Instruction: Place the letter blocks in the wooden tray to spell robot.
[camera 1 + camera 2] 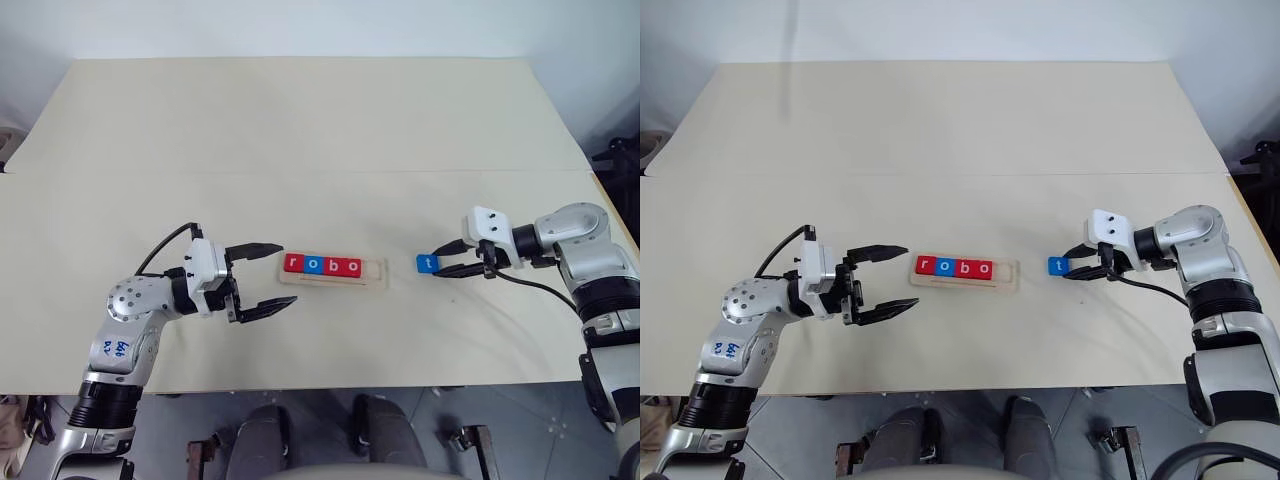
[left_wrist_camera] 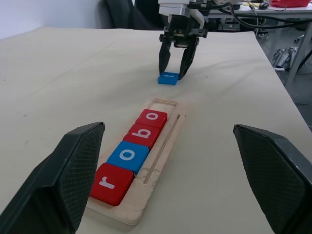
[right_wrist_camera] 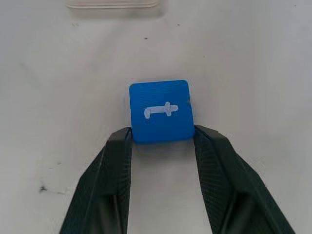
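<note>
Item 1, nearest: left pincer (image 1: 266, 277), one. Fingers spread wide and empty, level above the surface (image 1: 300, 120), pointing along the wooden tray (image 1: 374, 277) from just off its left end, not touching it.

Item 2: wooden tray, one. Lies towards the near edge of the surface, about midway between the side edges, long axis running left to right. Holds four letter blocks in a touching row from its left end: red r (image 1: 293, 263), blue o (image 1: 312, 265), red b (image 1: 331, 266), red o (image 1: 351, 267). One slot stands bare at the right end, the end facing the right arm.

Item 3: loose letter block, one, the blue t (image 1: 427, 263). Flat on the surface, right of the tray's right end, near it but apart.

Item 4: right pincer (image 1: 452, 258), one. Angled down at the t from the right, fingers (image 3: 114, 161) half closed, tips against the block's two opposite side edges; the block sits at the tips, not deep between them. Whether the grip is firm cannot be told.

Relation governing the next move: the bare slot lies left of the t, along the tray's long axis; the right pincer is far nearer.

Count: letter blocks five (three red, two blue); trays one; pincers two.
</note>
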`<act>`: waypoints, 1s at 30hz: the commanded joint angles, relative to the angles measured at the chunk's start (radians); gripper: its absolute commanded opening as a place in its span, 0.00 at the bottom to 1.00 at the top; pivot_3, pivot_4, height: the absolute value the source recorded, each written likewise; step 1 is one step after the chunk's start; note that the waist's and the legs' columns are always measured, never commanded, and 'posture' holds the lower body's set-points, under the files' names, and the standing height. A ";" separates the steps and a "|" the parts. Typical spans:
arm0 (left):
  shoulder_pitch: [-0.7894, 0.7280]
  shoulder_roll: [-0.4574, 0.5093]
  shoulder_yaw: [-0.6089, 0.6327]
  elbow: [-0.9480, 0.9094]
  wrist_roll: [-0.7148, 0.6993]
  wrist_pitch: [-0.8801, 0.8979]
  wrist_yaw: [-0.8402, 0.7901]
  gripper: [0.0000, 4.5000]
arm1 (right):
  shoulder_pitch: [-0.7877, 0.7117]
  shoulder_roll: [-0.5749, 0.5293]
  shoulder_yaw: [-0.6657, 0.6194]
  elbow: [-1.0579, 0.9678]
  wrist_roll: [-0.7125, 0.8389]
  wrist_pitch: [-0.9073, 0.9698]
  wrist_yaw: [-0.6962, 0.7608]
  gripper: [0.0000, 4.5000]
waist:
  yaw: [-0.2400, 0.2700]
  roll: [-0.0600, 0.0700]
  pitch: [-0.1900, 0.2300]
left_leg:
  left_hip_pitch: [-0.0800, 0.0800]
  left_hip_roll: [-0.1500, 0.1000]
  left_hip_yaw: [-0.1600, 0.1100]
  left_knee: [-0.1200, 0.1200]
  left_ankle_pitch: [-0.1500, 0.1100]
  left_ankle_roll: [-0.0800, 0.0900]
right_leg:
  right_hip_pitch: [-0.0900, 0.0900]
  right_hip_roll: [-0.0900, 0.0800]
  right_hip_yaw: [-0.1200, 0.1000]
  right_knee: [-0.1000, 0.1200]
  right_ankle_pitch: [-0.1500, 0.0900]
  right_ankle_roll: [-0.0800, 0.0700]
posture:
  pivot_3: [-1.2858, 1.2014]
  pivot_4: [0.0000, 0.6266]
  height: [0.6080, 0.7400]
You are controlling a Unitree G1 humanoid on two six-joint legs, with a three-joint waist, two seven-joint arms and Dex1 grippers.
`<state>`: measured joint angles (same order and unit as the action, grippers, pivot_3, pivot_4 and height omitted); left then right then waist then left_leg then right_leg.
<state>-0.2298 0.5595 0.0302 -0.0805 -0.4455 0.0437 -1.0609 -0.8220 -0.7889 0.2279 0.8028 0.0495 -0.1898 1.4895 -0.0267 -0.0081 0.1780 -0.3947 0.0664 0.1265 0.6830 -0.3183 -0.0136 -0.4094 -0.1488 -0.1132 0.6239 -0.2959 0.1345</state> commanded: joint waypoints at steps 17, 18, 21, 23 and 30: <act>-0.021 -0.002 0.020 -0.026 -0.006 -0.009 0.016 1.00 | 0.031 0.103 0.067 -0.573 0.063 0.634 -0.094 0.33 | 0.003 0.001 0.000 | -0.002 0.000 0.000 0.000 0.000 0.000 | -0.002 0.000 0.000 0.001 0.000 0.000 | 0.52 0.24 1.00; -0.019 0.000 0.022 -0.027 -0.007 -0.010 0.017 1.00 | 0.031 0.105 0.072 -0.576 0.061 0.633 -0.096 0.33 | 0.002 0.001 0.000 | -0.002 0.000 0.000 0.000 0.000 0.000 | -0.002 0.000 0.000 0.001 0.000 0.000 | 0.52 0.24 1.00; -0.008 0.003 0.026 -0.035 -0.008 -0.010 0.021 1.00 | 0.029 0.114 0.082 -0.576 0.057 0.632 -0.104 0.33 | 0.001 0.001 0.000 | -0.002 0.000 0.000 0.000 0.000 0.000 | -0.003 0.000 0.000 0.001 0.000 0.000 | 0.52 0.24 1.00; -0.001 0.004 0.027 -0.041 -0.008 -0.010 0.024 1.00 | 0.030 0.114 0.088 -0.574 0.051 0.625 -0.103 0.33 | 0.000 0.001 0.000 | -0.002 0.000 0.000 0.000 0.000 0.000 | -0.003 0.000 0.000 0.001 0.000 0.000 | 0.52 0.24 1.00; 0.005 0.002 0.029 -0.049 -0.006 -0.009 0.037 1.00 | 0.035 0.124 0.072 -0.595 0.068 0.641 -0.102 0.87 | 0.001 0.001 0.000 | -0.002 0.000 0.000 0.000 0.000 0.000 | -0.003 0.000 0.000 0.001 0.000 0.000 | 0.52 0.24 1.00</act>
<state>-0.2289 0.5559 0.0384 -0.0872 -0.4453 0.0437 -1.0303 -0.7823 -0.6606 0.3150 0.2423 0.1027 0.4583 1.3852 -0.0253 -0.0073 0.1783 -0.3963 0.0664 0.1265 0.6830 -0.3182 -0.0138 -0.4119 -0.1488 -0.1129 0.6252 -0.2961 0.1340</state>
